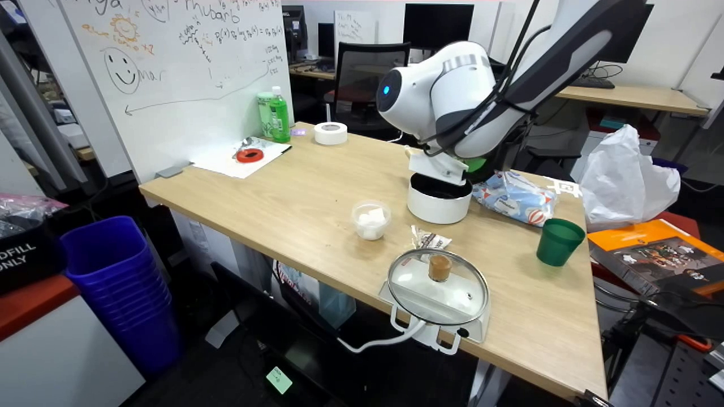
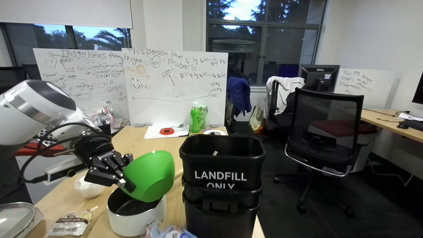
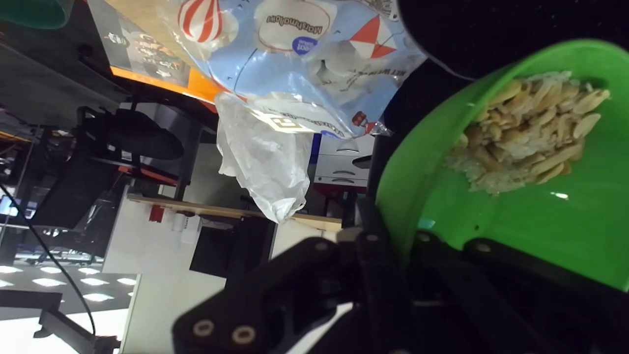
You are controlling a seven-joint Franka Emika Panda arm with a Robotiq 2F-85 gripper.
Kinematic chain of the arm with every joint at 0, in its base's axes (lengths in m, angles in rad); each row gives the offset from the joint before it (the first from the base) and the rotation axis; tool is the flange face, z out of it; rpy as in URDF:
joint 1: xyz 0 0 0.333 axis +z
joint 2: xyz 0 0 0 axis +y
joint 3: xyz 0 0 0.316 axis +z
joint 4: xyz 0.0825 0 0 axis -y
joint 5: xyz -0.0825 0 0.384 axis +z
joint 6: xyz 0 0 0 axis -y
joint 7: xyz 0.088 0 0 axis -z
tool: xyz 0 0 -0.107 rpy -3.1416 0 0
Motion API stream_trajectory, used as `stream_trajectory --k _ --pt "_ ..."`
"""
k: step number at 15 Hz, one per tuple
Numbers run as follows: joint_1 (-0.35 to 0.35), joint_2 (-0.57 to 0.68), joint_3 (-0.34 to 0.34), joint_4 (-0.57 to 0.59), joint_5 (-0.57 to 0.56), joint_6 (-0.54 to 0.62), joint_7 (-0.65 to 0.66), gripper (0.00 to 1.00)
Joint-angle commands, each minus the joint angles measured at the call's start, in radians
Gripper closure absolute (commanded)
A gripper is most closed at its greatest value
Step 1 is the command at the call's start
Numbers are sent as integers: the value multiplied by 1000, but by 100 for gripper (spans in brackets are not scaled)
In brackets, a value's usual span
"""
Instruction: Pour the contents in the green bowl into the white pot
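Lid [image 1: 438, 297], one, round clear glass with metal rim and wood-coloured knob, at the near edge of a wood-grain table [image 1: 283, 181] in an exterior view. Packet [image 2: 72, 222], one, crinkled, lettered Oyster Crackers, next to the lid. Cup [image 1: 557, 247], one, dark green, tapering, upright. Tub [image 1: 356, 219], one, clear and round, holding white lumps [image 1: 371, 220], number not clear. White pot [image 1: 439, 209], one, low, cylindrical, black inside, standing on the table. Bag [image 3: 304, 59], one, glossy blue printed film, lettered Marshmallow, just beside the pot. Green bowl [image 2: 152, 175], one, smooth bright plastic, tipped steeply above the pot; contact between the two cannot be told. Contents [image 3: 535, 130], one clump, tan slivers with white grains, too many to count, lying inside the bowl. Gripper [image 3: 399, 238], one, black, two-fingered, pinching the bowl's wall between an inner and an outer finger. Arm [image 2: 36, 112], one, smooth, white and dark grey, entering from the left in an exterior view, its wrist slanting downward over the pot. Tape roll [image 1: 331, 138], one, white, squat. Ring [image 1: 251, 159], one, flat, red, on paper [image 1: 220, 167]. Bottle [image 1: 280, 120], one, green, white-capped; canister [image 1: 264, 113], one, pale green, beside it. Whiteboards [image 2: 175, 86], three in an exterior view, each bearing handwriting.
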Motion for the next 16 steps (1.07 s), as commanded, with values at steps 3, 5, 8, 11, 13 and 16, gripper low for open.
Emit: stream_trajectory --k 3,5,8,11,13,16 --pt "17 11 26 2 -64 -93 72 99" --pt "20 10 40 -1 -60 -114 73 99" --pt "27 13 52 -2 -64 -147 77 99" --pt "31 25 55 6 -68 -186 68 99" --pt "31 34 57 13 -75 -208 67 99" --pt "30 51 62 20 -86 -231 54 99"
